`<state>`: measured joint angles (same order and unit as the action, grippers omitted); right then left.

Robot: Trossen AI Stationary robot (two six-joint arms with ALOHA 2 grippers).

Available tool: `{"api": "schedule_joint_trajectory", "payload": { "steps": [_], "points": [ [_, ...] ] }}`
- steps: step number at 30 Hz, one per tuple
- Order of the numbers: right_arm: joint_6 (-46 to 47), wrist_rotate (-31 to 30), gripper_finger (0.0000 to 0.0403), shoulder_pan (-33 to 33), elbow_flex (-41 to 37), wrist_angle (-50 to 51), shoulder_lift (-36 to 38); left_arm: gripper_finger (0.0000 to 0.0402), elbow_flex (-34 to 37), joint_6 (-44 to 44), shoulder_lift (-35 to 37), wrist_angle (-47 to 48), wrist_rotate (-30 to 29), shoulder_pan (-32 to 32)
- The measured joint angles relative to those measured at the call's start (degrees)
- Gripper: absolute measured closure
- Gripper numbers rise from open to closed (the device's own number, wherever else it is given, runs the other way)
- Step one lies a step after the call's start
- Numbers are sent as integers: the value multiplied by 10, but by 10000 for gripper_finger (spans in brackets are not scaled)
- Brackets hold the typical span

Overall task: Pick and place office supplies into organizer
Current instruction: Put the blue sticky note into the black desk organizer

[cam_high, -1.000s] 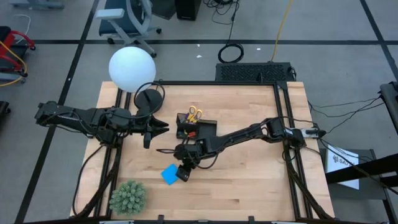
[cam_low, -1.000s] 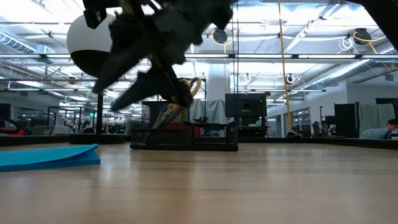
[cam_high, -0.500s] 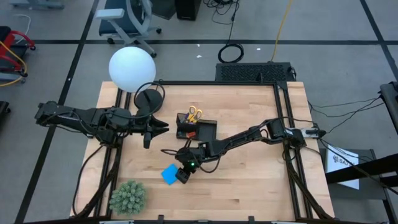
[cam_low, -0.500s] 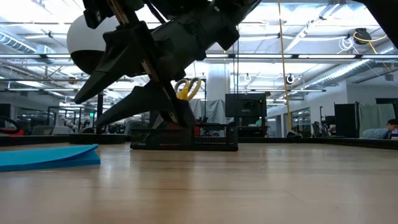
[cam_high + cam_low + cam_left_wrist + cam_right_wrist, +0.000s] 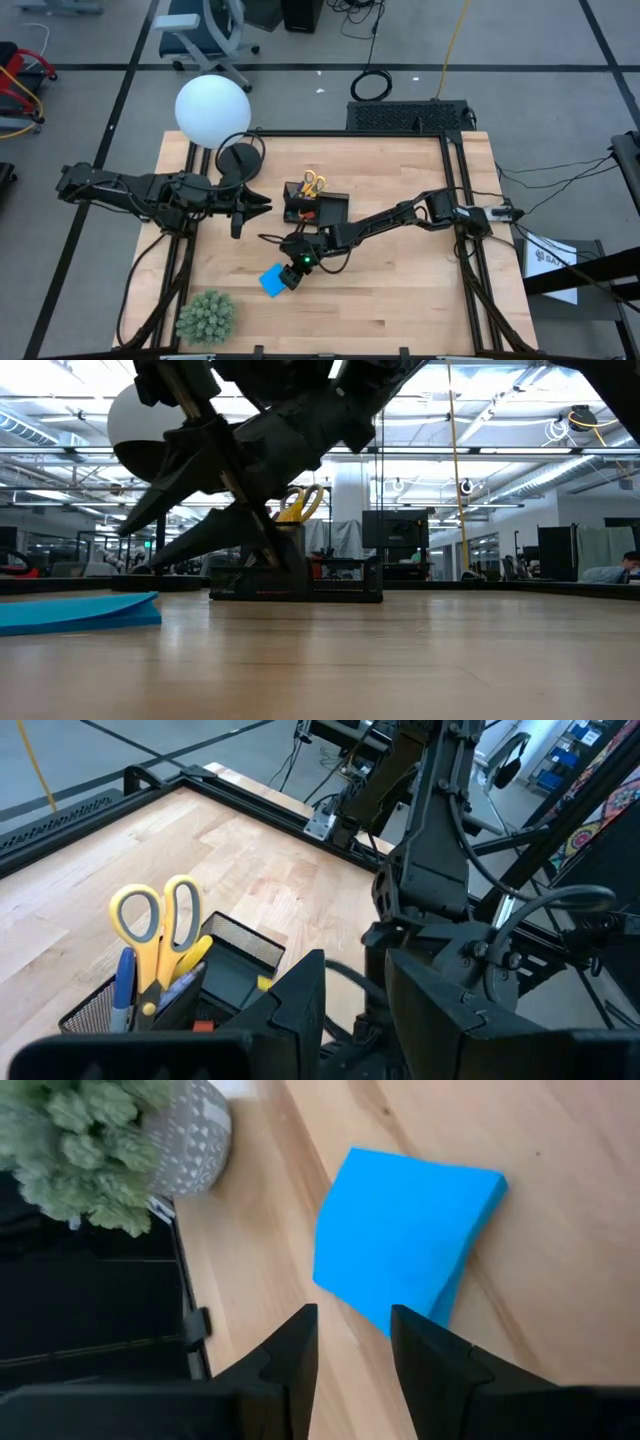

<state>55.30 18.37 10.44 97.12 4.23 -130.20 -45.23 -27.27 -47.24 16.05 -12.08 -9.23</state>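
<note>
A: The right gripper (image 5: 352,1342) hung just above the blue note pad (image 5: 405,1237), fingers apart with nothing between them.

B: And the pad?

A: Flat on the table (image 5: 400,290), well apart from the organizer (image 5: 315,206); the left gripper (image 5: 262,204) waited beside that, fingers parted

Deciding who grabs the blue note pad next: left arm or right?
Right. The right gripper hangs open right beside the blue note pad, fingers aimed at it. The left gripper waits near the lamp base, farther away.
</note>
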Motion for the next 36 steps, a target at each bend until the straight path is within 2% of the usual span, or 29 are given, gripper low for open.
{"api": "schedule_joint_trajectory", "payload": {
  "steps": [22, 36],
  "points": [
    [11, 15, 296, 2, 0, -1, -17, 286, 0, 0, 0, 0, 0, 0],
    [23, 59, 300, 3, 0, -37, -38, 286, 0, 0, 0, 0, 0, 0]
  ]
}}
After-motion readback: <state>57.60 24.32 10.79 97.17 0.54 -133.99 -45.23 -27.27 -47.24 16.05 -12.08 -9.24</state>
